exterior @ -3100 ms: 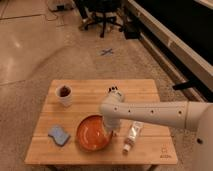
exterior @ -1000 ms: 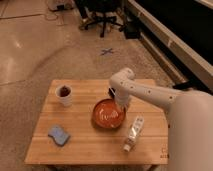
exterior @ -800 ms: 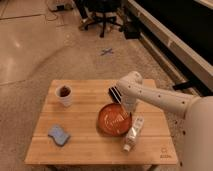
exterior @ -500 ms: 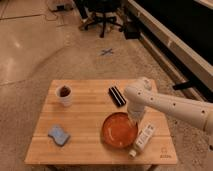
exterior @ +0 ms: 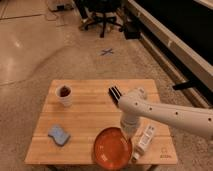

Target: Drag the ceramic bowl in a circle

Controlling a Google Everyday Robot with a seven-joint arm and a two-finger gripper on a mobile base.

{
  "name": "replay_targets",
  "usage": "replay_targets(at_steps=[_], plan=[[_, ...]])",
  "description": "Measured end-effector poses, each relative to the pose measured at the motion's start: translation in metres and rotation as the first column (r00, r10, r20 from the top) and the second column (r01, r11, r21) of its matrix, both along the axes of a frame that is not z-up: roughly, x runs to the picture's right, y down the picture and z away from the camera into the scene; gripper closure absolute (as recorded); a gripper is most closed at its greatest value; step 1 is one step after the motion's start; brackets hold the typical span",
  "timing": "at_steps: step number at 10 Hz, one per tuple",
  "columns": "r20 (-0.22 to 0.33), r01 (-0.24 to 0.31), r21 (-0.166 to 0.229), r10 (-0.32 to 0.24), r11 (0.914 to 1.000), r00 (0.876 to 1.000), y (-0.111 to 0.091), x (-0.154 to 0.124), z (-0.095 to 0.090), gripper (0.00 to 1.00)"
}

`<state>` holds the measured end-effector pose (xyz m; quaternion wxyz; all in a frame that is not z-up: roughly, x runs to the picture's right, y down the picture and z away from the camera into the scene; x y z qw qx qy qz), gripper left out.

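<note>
Reaches in from the right with one arm and plants the tool on the far-right rim of the ceramic bowl, fully closed and, by the look of it, pinching that rim. Finds the bowl at the near edge of the surface, a little right of centre, lying near and left of the tool; being round, offers no long axis to mind. Calls, probably, for sweeping left and then far to trace the circle, not nearer, for fear of tipping the bowl over the edge. Counts one bowl, one white cup at far left, one blue sponge at near left, one dark ridged item just beyond the tool, and one white tube lying just right of the bowl, possibly touching it.
</note>
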<state>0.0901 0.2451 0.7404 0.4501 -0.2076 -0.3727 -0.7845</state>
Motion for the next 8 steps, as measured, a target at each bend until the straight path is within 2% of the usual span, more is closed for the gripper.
replay_targets(at_steps=[2,4,6,8], plan=[[0.065,0.017,0.007,-0.017,0.9998,0.998,-0.005,-0.041,-0.001,0.95],[0.126,0.025,0.028,-0.028,0.9993,0.992,-0.026,-0.095,0.010,0.95],[0.141,0.028,0.056,-0.036,0.9980,0.989,-0.049,-0.125,0.027,0.95],[0.131,0.036,0.084,-0.047,0.9958,0.990,-0.065,-0.138,0.045,0.95]])
